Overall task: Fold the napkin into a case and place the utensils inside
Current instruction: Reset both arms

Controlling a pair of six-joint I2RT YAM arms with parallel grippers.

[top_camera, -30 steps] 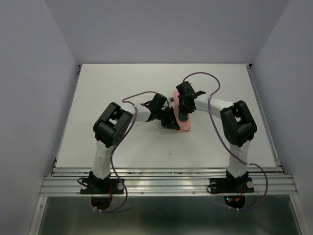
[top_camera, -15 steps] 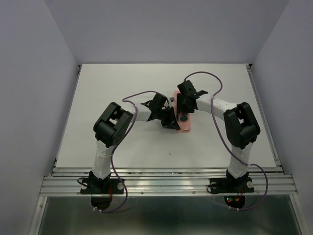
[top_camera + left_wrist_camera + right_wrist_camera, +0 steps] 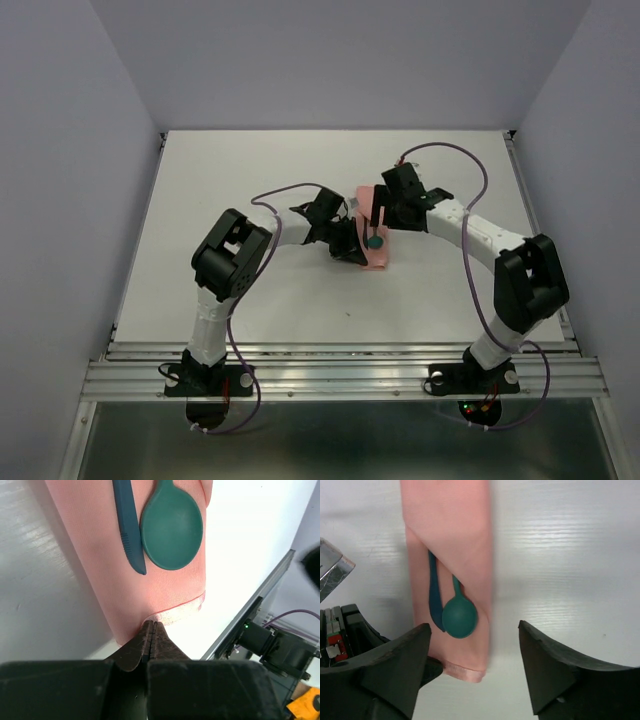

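Observation:
The salmon-pink napkin [image 3: 379, 261] lies folded into a narrow case [image 3: 455, 530] at mid-table. Two teal utensils stick out of its diagonal pocket: a spoon [image 3: 459, 617] with its round bowl [image 3: 171, 527] showing, and a darker flat blade [image 3: 127, 525] beside it. Their handles are hidden under the fold. My left gripper [image 3: 151, 625] is shut, its tips clamped on the hem at the case's near corner [image 3: 432, 669]. Standing wide open above the case's lower end is my right gripper [image 3: 474, 625], with nothing held. From above, the right gripper [image 3: 383, 212] hovers over the case and the left gripper [image 3: 352, 252] meets it from the left.
Purple cables [image 3: 455, 150] loop from both arms over the white table [image 3: 230, 180]. A metal rail [image 3: 340, 375] runs along the near edge and grey walls close in the sides. The left arm's wrist [image 3: 332, 575] sits just left of the case.
My right gripper has opened, letting go of the spoon, and has drawn back to the right with its elbow swinging outward. The left gripper has stayed put.

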